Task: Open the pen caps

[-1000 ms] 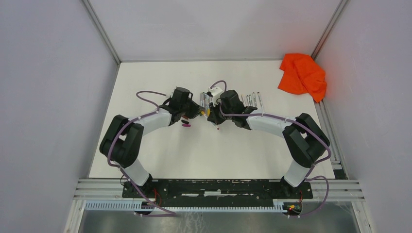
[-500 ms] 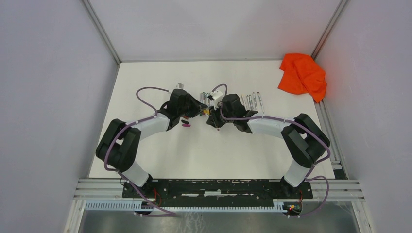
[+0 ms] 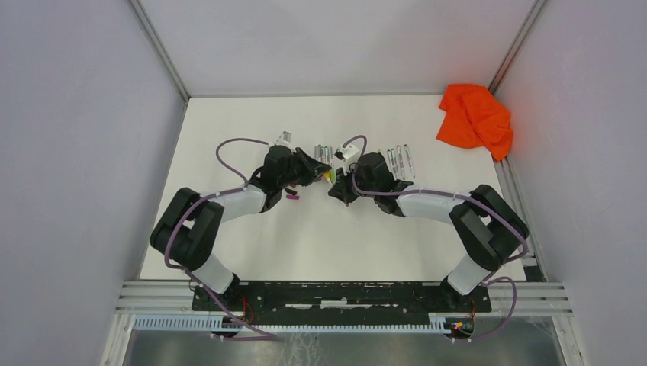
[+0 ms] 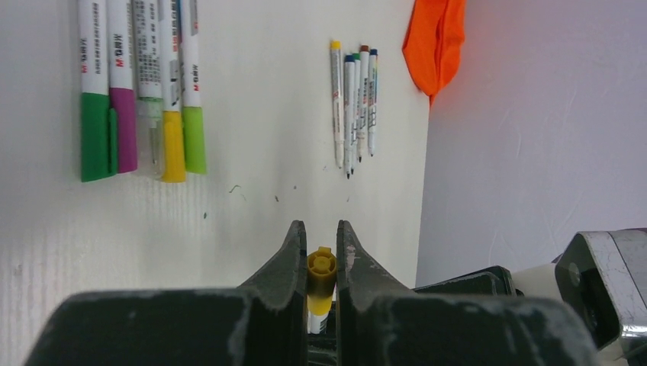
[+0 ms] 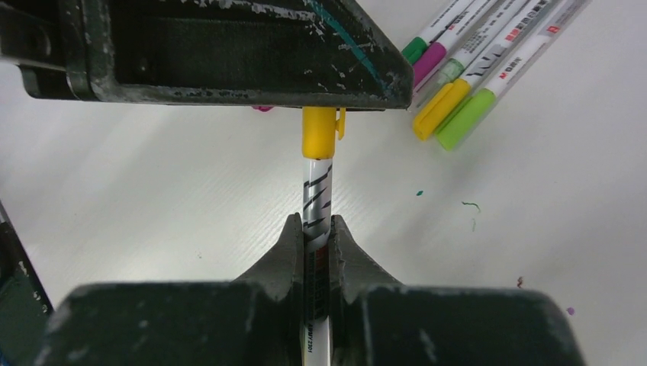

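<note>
My right gripper (image 5: 314, 223) is shut on the grey-white barrel of a pen (image 5: 317, 191) and holds it above the table. The pen's yellow cap (image 5: 319, 131) is on the barrel and sits between the jaws of my left gripper (image 4: 320, 229), which is shut on the yellow cap (image 4: 321, 267). In the top view the two grippers meet at mid-table, left (image 3: 317, 171) and right (image 3: 340, 184). Several capped pens (image 4: 137, 91) with green, purple, yellow and lime caps lie in a row behind them. Several thin uncapped pens (image 4: 355, 107) lie further right.
A loose magenta cap (image 3: 291, 197) lies on the table by the left gripper. An orange cloth (image 3: 474, 118) is bunched in the back right corner. Small ink specks (image 5: 467, 206) mark the white table. Grey walls close in the table on three sides.
Both wrists have shifted slightly. The left gripper has moved in towards the right gripper and now sits on the yellow cap of the pen it holds.
</note>
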{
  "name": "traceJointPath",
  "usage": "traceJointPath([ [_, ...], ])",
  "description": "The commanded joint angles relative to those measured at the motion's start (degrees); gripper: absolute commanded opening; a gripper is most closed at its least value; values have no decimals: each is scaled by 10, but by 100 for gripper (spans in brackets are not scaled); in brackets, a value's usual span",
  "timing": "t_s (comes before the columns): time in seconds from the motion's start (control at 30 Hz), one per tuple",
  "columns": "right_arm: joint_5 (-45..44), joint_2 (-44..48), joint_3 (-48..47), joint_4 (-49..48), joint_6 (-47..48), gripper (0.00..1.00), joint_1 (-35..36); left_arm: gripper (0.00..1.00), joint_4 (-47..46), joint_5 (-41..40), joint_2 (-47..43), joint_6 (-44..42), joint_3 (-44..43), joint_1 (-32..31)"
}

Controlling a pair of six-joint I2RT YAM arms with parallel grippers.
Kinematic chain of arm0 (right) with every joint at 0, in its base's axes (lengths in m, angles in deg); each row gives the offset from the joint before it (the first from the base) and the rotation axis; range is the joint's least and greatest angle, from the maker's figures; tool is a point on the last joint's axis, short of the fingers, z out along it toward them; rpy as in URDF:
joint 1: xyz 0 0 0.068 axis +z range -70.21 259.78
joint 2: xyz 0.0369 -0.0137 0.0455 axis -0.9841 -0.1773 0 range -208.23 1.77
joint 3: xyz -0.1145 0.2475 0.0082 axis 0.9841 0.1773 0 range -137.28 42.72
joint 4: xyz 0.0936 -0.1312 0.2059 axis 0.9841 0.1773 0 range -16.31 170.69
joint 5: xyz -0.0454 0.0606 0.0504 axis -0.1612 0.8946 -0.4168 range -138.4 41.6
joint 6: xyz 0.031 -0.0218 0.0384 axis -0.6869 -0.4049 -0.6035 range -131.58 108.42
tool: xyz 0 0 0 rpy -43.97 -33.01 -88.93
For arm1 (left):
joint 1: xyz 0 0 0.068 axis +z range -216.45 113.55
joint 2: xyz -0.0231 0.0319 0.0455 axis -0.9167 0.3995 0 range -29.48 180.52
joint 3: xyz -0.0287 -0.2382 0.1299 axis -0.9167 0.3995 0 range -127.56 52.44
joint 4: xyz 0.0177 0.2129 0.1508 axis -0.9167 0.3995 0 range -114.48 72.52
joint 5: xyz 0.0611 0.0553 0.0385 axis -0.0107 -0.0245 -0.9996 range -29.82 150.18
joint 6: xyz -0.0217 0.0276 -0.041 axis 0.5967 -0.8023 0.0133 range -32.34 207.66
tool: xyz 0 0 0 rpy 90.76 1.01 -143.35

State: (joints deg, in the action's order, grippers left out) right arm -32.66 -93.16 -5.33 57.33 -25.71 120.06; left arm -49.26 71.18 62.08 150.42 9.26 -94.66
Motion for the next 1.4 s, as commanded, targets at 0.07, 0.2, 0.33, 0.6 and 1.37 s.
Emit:
traceJointPath([
  [0.07, -14, 47, 46, 22, 37, 0, 10, 2, -141, -2, 25, 66, -11, 8],
  [0.2, -52, 65, 66, 38, 46, 0, 11, 2, -149, -17, 37, 121, 8, 9],
  [0.33, -88, 82, 88, 47, 47, 0, 26, 2, -116, -44, 17, 143, 36, 5],
  [0.6, -199, 120, 129, 80, 50, 0, 76, 2, 64, -137, -69, 113, 20, -19],
  [1.37, -277, 128, 70, 120, 17, 0, 15, 2, 440, -262, 28, 105, -191, 20],
])
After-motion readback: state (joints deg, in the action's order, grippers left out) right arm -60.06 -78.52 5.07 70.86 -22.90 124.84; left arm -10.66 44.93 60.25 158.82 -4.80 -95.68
